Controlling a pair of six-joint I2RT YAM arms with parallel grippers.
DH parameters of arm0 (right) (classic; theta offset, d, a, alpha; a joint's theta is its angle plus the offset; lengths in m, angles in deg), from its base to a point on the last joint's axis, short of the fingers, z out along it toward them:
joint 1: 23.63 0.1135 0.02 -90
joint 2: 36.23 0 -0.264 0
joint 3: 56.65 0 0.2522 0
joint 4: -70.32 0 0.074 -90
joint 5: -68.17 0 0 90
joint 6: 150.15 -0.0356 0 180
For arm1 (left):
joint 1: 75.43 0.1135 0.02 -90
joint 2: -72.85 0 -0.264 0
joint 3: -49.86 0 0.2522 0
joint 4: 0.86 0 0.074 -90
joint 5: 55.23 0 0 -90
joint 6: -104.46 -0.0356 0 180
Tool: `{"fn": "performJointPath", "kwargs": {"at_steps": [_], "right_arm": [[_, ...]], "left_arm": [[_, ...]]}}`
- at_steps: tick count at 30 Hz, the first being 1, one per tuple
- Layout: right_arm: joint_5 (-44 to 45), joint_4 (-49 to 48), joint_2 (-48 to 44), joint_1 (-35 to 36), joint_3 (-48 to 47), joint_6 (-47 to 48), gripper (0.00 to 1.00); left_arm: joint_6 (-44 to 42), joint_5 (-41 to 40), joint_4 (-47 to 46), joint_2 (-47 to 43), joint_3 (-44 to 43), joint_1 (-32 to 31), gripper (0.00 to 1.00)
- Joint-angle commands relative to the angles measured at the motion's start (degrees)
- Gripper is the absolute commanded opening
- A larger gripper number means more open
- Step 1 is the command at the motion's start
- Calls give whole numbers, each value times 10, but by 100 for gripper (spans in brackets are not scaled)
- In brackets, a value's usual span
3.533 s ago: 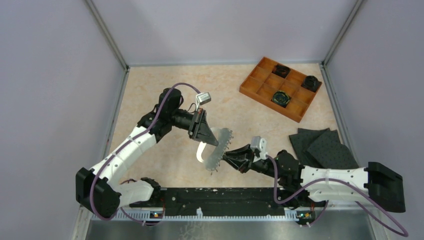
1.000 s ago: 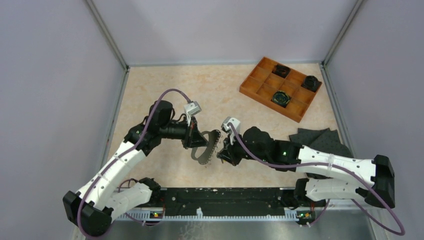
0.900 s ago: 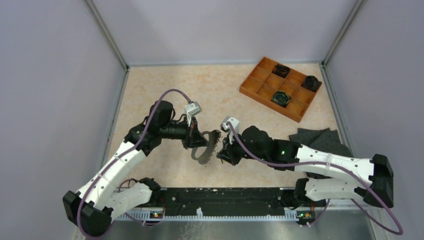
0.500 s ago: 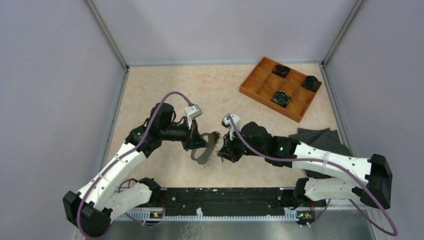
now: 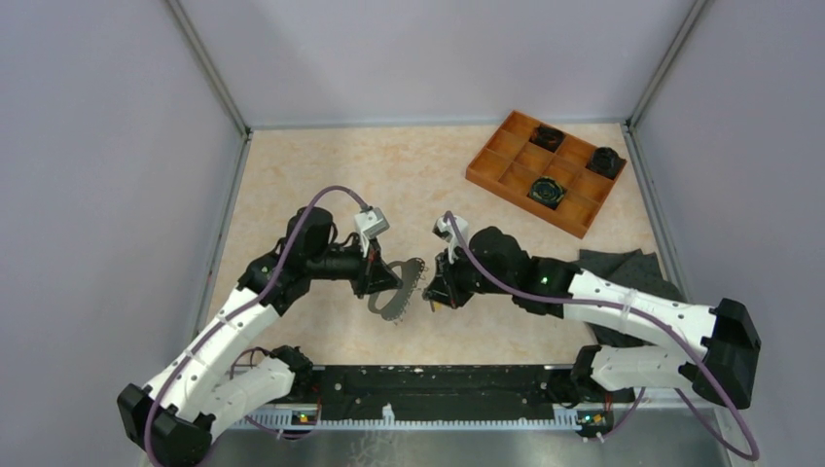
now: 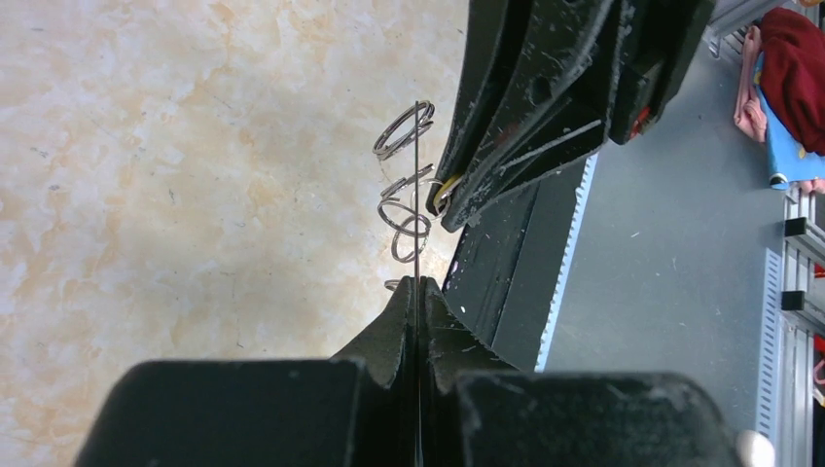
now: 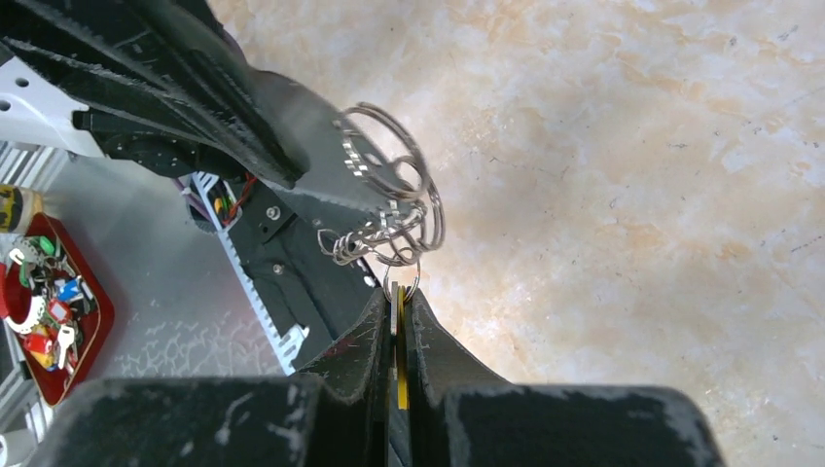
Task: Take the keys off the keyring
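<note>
The keyring [image 5: 401,290] is a flat grey toothed metal loop held above the table at centre. My left gripper [image 5: 382,277] is shut on its left side. In the left wrist view my left gripper [image 6: 418,287] pinches it edge-on as a thin blade [image 6: 418,185] with small wire rings [image 6: 404,209] on it. My right gripper [image 5: 435,290] is on its right side. In the right wrist view my right gripper [image 7: 397,297] is shut on the keys [image 7: 398,326], a yellow tag and a metal key pressed together, hanging by a small ring from the keyring [image 7: 365,175].
An orange compartment tray [image 5: 506,161] with black parts stands at the back right. Dark foam mats [image 5: 637,268] lie at the right. A black rail [image 5: 438,381] runs along the near edge. A red tray of keys [image 7: 49,302] sits off the table.
Since 3.5 s ago the right arm has lowered and turned at the keyring's right side. The left arm has lowered and turned the keyring. In the last second both drifted slightly.
</note>
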Motion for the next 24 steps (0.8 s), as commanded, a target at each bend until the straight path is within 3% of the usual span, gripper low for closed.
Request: {"fn": "performJointPath", "kwargs": {"at_steps": [1,8,14,19,24], "right_arm": [[-46,-20,-12,-25,-2,-11,0],[-65,-9,-18,-38,11,3,0],[-96,16,-25,-38,4,48,0],[-72,30,4,-38,24,53,0],[-17,3,57,-38,67,43,0]], "left_arm": [[-14,-9,-31,-21,6,-2,0],[-1,-35,-46,-27,13,-3,0],[108,-88,-110,-14,44,-2,0],[178,-72,-197,-10,109,-3,0],[272,-56,-351,-5,220,-4,0]]}}
